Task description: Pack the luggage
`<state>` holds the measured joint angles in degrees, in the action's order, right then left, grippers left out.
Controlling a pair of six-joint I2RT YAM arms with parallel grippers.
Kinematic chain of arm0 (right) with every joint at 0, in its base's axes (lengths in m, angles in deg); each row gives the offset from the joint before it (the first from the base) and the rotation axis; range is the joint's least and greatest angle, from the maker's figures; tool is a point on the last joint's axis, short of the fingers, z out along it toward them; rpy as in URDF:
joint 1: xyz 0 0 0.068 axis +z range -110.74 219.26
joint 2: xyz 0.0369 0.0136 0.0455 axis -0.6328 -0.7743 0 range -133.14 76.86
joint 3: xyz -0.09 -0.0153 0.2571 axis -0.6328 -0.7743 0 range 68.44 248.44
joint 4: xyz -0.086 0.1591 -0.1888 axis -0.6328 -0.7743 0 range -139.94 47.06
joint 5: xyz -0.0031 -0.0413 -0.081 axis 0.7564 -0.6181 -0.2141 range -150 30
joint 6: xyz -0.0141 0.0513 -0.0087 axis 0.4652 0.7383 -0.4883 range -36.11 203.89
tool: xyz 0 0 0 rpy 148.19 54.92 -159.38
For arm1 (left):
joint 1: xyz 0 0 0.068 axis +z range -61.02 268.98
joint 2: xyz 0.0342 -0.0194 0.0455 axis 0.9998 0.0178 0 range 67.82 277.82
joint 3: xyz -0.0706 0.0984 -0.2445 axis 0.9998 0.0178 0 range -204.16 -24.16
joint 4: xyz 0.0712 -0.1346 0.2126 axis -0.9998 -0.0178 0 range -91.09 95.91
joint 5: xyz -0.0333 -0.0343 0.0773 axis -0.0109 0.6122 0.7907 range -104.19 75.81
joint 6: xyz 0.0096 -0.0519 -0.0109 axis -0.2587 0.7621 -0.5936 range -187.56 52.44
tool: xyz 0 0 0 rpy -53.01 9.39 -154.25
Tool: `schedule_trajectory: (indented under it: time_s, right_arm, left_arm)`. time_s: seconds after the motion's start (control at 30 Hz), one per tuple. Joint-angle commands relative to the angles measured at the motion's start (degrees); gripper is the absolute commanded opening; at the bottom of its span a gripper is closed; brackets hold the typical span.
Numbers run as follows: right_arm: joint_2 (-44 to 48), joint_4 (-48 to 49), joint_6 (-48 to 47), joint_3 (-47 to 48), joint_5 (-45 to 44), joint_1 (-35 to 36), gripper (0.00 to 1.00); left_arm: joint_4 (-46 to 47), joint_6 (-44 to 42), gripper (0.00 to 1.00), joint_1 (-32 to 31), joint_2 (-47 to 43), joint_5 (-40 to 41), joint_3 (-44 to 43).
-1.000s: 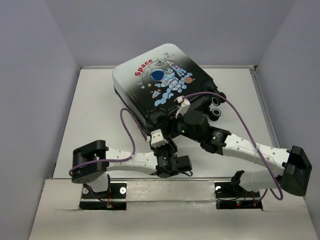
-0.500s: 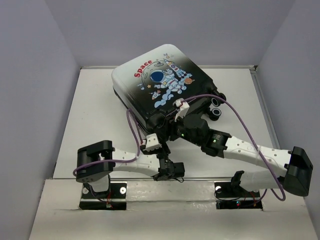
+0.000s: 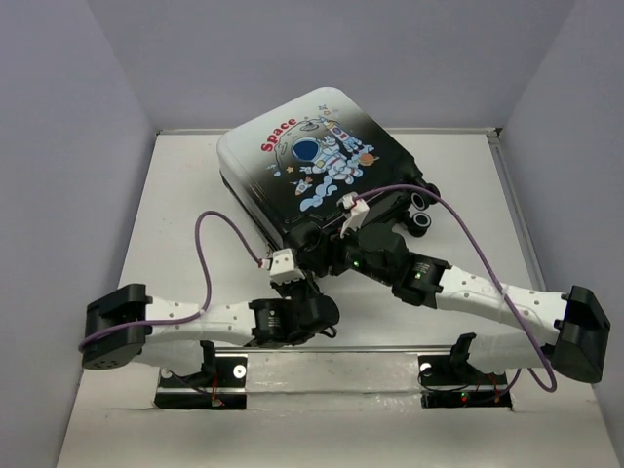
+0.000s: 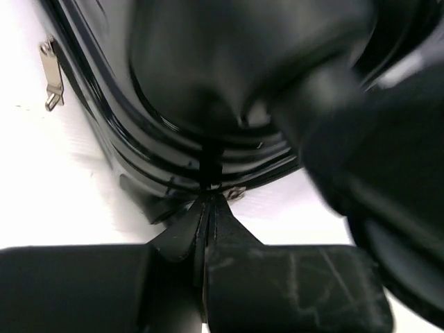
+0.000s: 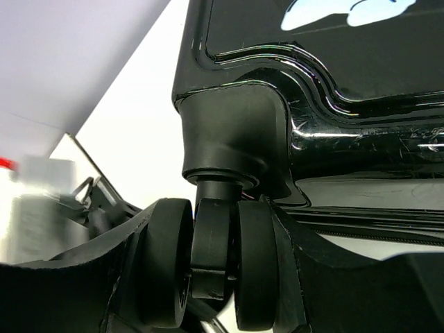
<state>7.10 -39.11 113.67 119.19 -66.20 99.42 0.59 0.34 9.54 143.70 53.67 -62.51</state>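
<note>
Left fingers [image 4: 236, 239], now together, at luggage [image 3: 292, 175] edge

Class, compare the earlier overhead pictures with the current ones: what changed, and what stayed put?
The left gripper shifted slightly left at the near corner of the astronaut-print hard-shell suitcase and closed; whether it pinches anything is unclear. The right gripper stays clamped on the black caster wheel; the suitcase has not moved.

A white tabletop [image 3: 180, 205] sits boxed in on three sides by plain, pale grey-lilac walls [image 3: 322, 49] under even light.
</note>
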Motion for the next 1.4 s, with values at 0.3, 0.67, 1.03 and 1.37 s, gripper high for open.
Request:
schedule_trajectory:
  time_s: [0.3,0.67,1.03,1.37]
  right_arm:
    - [13.41,3.2,0.02,-8.37,-2.68,3.3,0.5]
    - [18.43,0.38,1.33,-13.04,0.13,3.3,0.74]
    - [40.99,-10.51,3.97,-21.55,-3.13,3.3,0.89]
    - [33.99,-1.48,4.68,-29.91,-3.73,3.3,0.41]
  left_arm:
    - [8.14,-12.17,0.19,0.25,-35.6,-22.13,11.63]
    - [26.67,-12.7,0.84,1.39,-34.84,-42.18,14.19]
    - [34.06,-14.02,0.89,7.17,-28.86,-47.18,12.51]
    - [35.73,-15.87,0.86,12.64,-22.44,-50.19,9.08]
